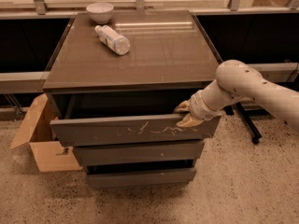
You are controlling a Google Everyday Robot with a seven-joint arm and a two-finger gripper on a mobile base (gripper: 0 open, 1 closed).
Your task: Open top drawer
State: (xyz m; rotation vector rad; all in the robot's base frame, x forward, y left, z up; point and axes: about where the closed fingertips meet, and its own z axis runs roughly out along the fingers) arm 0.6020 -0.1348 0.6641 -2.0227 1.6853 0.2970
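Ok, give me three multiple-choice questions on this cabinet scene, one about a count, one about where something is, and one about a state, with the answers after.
1. How many drawer fronts does the cabinet have? A) one B) five C) three
2. Where is the gripper? A) on the cabinet's top B) at the top drawer's upper edge, near its right end C) below the lowest front
3. The top drawer is: A) pulled partly out B) shut flush C) removed
Answers: 1 C, three stacked fronts show; 2 B, the gripper sits at that edge; 3 A, its front stands ahead of the two below.
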